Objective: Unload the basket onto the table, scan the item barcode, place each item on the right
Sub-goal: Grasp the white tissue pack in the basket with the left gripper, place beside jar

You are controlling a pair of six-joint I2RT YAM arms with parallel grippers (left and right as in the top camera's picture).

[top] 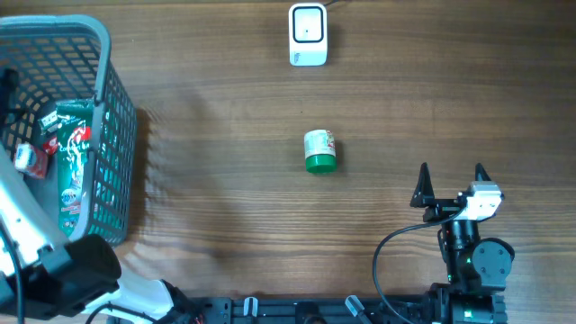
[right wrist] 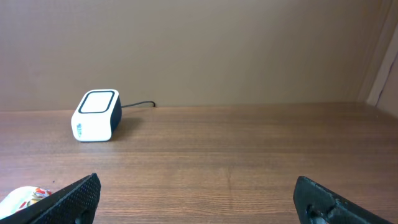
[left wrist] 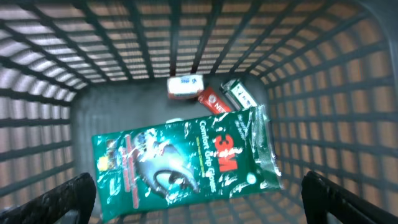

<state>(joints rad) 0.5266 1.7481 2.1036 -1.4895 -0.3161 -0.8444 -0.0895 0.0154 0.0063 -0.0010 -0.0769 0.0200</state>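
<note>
A small white jar with a green lid [top: 319, 150] lies on its side mid-table; its edge shows at the lower left of the right wrist view as the jar [right wrist: 22, 196]. The white barcode scanner [top: 307, 34] stands at the table's far edge, seen also as the scanner [right wrist: 96, 115]. My right gripper [top: 451, 171] is open and empty, right of the jar and pointing at the far edge. My left gripper [left wrist: 199, 186] hangs open over the grey basket [top: 103, 54], above a green 3M packet [left wrist: 186, 155], with nothing between its fingers.
The basket [left wrist: 311, 93] stands at the table's left edge. Besides the packet it holds a white and red box [left wrist: 185, 86] and a red packet [left wrist: 214, 102]. The scanner's cable [right wrist: 140, 104] runs off behind it. A wall rises beyond the table's far edge.
</note>
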